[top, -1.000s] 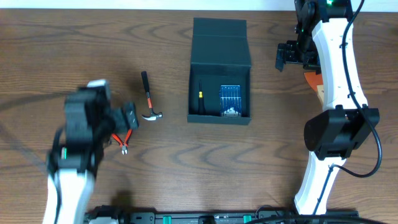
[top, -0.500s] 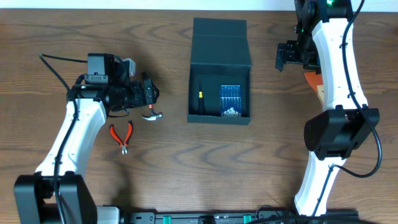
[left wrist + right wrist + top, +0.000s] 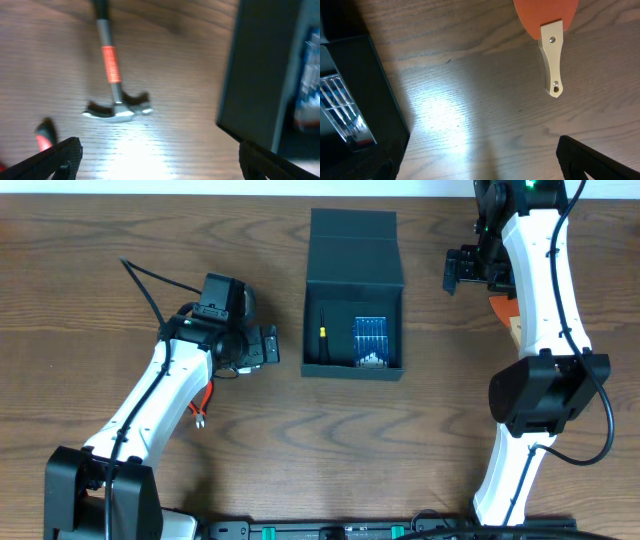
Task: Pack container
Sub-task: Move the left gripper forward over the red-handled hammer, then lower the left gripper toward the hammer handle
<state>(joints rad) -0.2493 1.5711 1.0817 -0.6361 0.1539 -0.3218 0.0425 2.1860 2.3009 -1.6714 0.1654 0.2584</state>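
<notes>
Brown wood-grain table (image 3: 100, 260) — dark blue-green square cardboard container (image 3: 353, 250) lies open; left gripper (image 3: 264, 346) hovers spread and empty above small steel claw hammer (image 3: 114, 90), right gripper (image 3: 456, 270) likewise released

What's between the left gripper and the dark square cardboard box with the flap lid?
Nothing visible. The open left gripper hangs just left of the dark square cardboard box, only bare wooden table between. The small claw hammer with an orange band lies below the gripper, clear of the box wall.
</notes>
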